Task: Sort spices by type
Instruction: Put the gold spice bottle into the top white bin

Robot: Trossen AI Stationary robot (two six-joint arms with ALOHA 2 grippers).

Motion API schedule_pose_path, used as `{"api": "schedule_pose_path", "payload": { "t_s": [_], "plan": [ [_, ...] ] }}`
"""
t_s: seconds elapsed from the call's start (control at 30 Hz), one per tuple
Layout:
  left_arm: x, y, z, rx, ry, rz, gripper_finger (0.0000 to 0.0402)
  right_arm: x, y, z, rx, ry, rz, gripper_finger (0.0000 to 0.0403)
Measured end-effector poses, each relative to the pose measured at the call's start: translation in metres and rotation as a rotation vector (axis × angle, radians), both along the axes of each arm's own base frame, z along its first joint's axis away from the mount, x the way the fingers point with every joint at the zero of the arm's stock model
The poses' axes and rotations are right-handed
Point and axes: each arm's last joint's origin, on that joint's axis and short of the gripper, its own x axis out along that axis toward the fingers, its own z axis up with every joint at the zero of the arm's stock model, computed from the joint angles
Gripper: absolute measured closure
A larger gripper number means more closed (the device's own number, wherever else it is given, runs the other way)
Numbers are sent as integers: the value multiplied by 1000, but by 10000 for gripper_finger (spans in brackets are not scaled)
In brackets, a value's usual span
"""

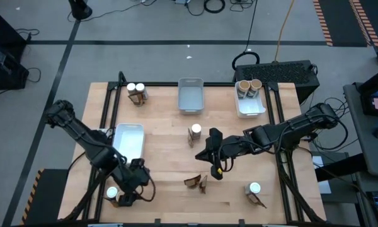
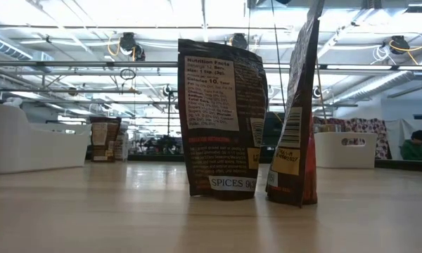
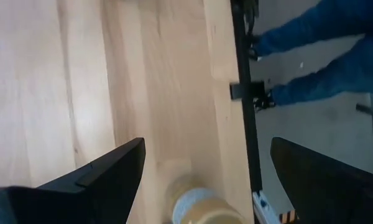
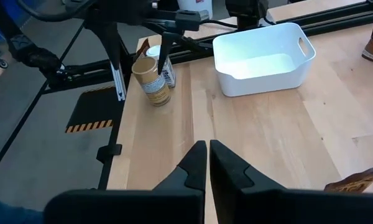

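Observation:
At the table's near left corner stand a tan-topped tub [image 4: 150,81] and a white-capped jar [image 1: 112,192] with a packet in front of them. My left gripper [image 3: 206,146] hangs open just above the tub [image 3: 202,205], one finger on either side, touching nothing. My right gripper [image 4: 208,149] is shut and empty, raised over the table's middle [image 1: 214,162]. Two dark-brown packets [image 2: 221,126] [image 2: 295,119] stand upright on their bottom edges near the front middle [image 1: 195,183]. More spices stand at the far left [image 1: 137,91], in the middle [image 1: 194,133] and at the near right [image 1: 255,191].
A white tray [image 1: 129,140] lies at the left, a grey tray [image 1: 190,96] at the far middle, and a white tray [image 1: 249,106] holding tan tubs at the far right. Beyond the near left edge stands a person in blue trousers [image 3: 323,56].

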Motion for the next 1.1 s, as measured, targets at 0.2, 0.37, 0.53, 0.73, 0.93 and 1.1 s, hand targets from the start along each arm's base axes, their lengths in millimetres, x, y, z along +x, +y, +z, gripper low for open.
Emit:
{"api": "schedule_pose_path", "payload": {
  "t_s": [0.2,0.37,0.53,0.73,0.93,1.1],
  "plan": [
    [-13,-8,-2,55,12,-13,52,1,-2,1,0,-11,-6,403],
    [-25,-17,-9,25,76,1,52,3,-7,1,2,-15,-20,403],
    [-37,-25,-15,34,107,-15,52,4,-9,1,-1,-16,-25,403],
    [-40,-28,-16,53,88,-21,52,4,-9,1,-15,-16,-17,403],
    [-39,-38,-28,82,132,-46,52,3,-9,1,-18,-17,-15,403],
    [-38,-45,-40,112,181,-63,52,3,-8,1,-16,-16,-12,403]
  ]
}}
